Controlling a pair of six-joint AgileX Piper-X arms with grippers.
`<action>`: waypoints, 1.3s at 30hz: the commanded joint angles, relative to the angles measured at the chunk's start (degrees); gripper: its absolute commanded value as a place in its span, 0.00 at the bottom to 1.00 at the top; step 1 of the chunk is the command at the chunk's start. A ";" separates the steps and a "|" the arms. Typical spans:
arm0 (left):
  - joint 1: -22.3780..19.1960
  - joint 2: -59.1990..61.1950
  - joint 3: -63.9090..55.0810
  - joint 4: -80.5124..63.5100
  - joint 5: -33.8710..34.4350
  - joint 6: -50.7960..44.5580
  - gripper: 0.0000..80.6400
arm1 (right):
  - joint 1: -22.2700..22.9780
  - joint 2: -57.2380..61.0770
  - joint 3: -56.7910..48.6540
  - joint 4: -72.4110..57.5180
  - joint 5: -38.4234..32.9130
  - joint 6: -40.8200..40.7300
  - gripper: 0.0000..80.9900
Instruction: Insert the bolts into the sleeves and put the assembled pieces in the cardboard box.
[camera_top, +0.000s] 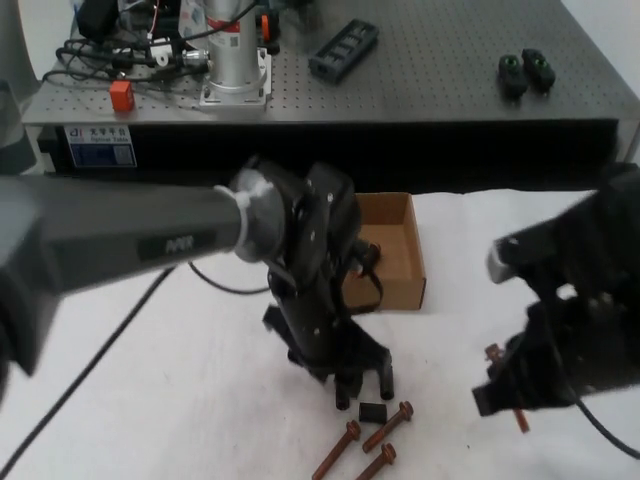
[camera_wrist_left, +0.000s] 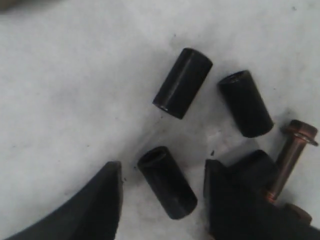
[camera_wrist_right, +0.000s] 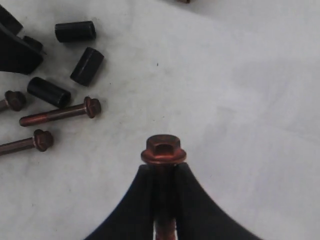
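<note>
Left gripper: fingers spread, straddling one sleeve that lies on its side, with a gap on each side. In the high view it stands just in front of the cardboard box, on the camera side.
Right gripper: pressed together on a held bolt, pinching the shank just under the head. It sits well to the right of the box and nearer the camera.
Second sleeve and third sleeve: lying just beyond the straddled one, apart from each other.
Loose bolts: three on the white cloth, beside the sleeves and in front of the box. One loose bolt lies close against a left finger.
Risk, pickup: the round sleeve could roll or skid out as the fingers close unevenly.
Risk, neighbour: the nearby loose bolt could be nudged or trapped by that finger.
Risk, insertion: a narrow pinch may let the held bolt pivot, so the shank jams at the sleeve mouth.
</note>
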 joint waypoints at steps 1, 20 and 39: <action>-0.53 1.73 0.02 -0.20 0.46 -1.21 0.47 | -0.23 -8.15 1.92 2.18 -0.61 1.50 0.04; -2.43 -12.76 8.34 -7.39 1.67 3.25 0.01 | -0.11 -17.88 2.17 -10.38 -17.12 13.95 0.04; -5.01 -41.86 47.16 -75.85 15.67 0.57 0.01 | 7.56 -14.67 2.17 -37.69 -30.47 31.05 0.04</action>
